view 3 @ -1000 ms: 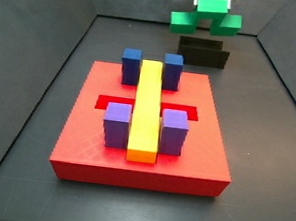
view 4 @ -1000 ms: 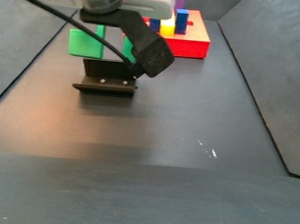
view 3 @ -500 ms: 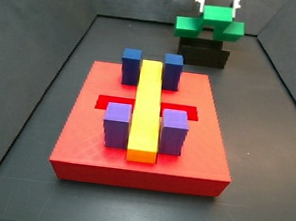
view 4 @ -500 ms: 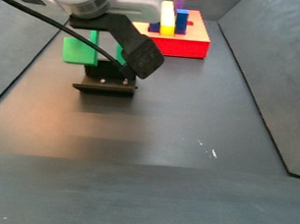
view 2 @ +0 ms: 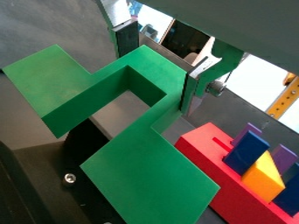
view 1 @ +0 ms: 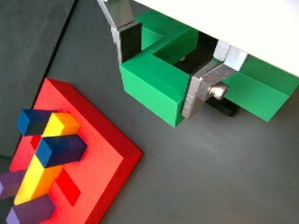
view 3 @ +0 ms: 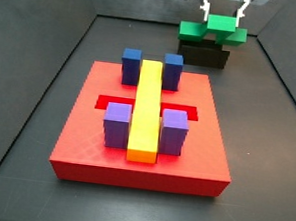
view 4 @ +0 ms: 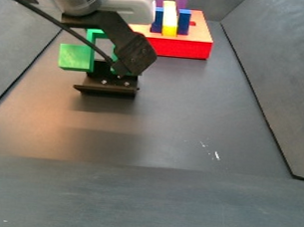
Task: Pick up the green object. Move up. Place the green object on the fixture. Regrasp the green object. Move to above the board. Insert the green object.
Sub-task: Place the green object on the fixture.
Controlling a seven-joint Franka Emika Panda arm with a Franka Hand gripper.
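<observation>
The green object is a bright green notched piece at the far end of the floor. In both side views it is held just above the fixture, a small black block. My gripper comes from above and is shut on the piece. In both wrist views the silver fingers press on either side of the green object's middle bar. The board, a red slab with a cross-shaped recess, lies apart from the fixture, nearer the camera in that view.
The board carries two blue blocks, two purple blocks and a long yellow bar. Dark sloping walls close in the floor on both sides. The black wrist camera mount hangs beside the green object.
The gripper has come down with the green object held in it, from higher up to just above the fixture. The board and its blocks have not moved.
</observation>
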